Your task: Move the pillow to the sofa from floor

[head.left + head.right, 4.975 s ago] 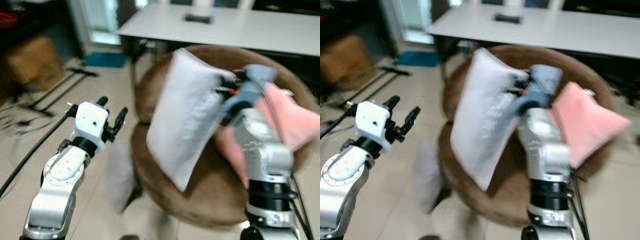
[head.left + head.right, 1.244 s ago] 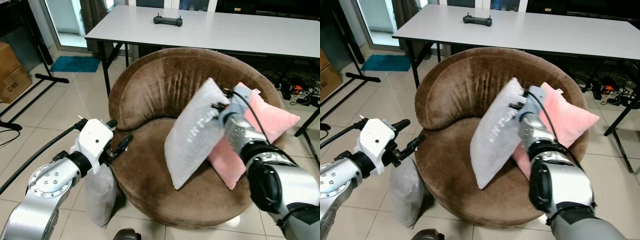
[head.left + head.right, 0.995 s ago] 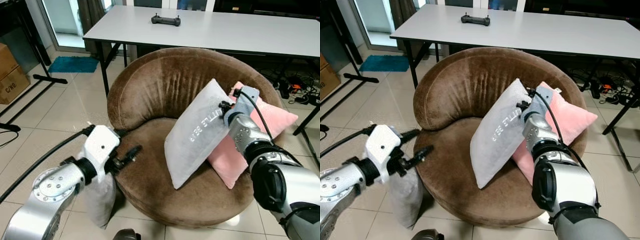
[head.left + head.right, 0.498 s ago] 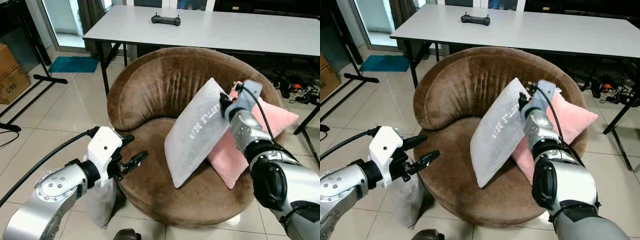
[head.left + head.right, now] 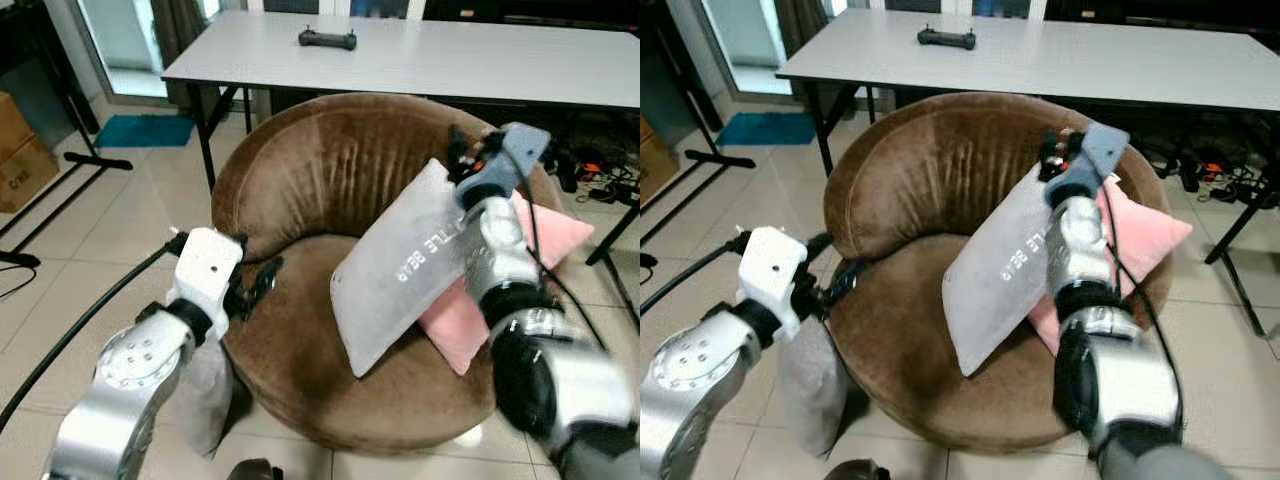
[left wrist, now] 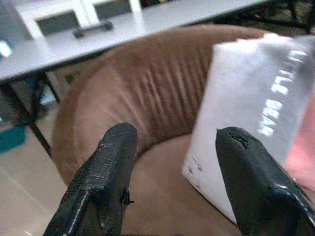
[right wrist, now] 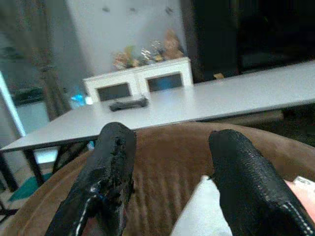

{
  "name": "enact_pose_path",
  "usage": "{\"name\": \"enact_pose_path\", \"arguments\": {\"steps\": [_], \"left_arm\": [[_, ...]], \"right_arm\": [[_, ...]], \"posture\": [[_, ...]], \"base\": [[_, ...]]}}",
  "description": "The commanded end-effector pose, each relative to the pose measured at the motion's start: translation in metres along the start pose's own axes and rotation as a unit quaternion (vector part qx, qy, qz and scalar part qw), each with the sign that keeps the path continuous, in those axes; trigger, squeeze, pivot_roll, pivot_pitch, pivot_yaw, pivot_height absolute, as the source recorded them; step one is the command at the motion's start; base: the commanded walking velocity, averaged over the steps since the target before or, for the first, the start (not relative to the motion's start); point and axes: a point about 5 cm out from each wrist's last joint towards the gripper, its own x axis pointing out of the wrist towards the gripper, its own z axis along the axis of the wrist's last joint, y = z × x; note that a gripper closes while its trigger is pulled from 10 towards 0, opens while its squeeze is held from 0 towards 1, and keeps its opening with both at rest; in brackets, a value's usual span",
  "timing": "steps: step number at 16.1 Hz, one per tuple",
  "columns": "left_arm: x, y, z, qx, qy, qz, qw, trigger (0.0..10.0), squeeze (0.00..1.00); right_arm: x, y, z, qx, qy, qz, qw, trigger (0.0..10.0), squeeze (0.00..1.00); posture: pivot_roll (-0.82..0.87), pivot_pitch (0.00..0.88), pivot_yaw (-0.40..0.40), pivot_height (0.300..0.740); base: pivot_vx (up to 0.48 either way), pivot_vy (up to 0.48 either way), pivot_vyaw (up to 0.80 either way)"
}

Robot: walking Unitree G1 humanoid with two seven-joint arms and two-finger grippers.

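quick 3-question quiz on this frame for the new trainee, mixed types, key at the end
1. True or false: the right gripper is clamped on the grey pillow.
2. Multiple choice: what does the grey pillow lean against on the brown sofa? A) a pink pillow B) a cardboard box C) the table leg
3. Fill in: a second grey pillow stands on the floor beside the sofa, below the ____ gripper.

Key:
1. False. In the right wrist view its fingers are spread open above the pillow's top corner.
2. A, the pink pillow.
3. left
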Motion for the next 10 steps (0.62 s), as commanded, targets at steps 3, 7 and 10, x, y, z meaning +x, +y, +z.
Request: {"name": "enact_pose_path", "arguments": {"steps": [3,7,10], "left_arm": [[-0.005,0.004,-0.001,0.005,-0.002,0.073,0.997,10.0,0.0],[-0.039,0.024,-0.017,0.008,0.013,0.14,0.99,10.0,0.0],[-0.04,0.023,-0.02,0.003,0.015,0.158,0.987,10.0,0.0]], "right_arm": [[-0.031,0.004,0.008,-0.036,-0.004,0.037,0.999,10.0,0.0],[-0.082,0.006,0.005,-0.055,0.055,0.038,0.996,10.0,0.0],[-0.108,0.01,-0.005,-0.059,0.119,0.028,0.991,10.0,0.0]], "posture": [[0.1,0.0,-0.001,0.74],[0.07,0.0,-0.051,0.74],[0.07,0.0,-0.062,0.74]], "base": [[0.0,0.0,0.0],[0.0,0.0,0.0],[0.0,0.442,0.0]]}}
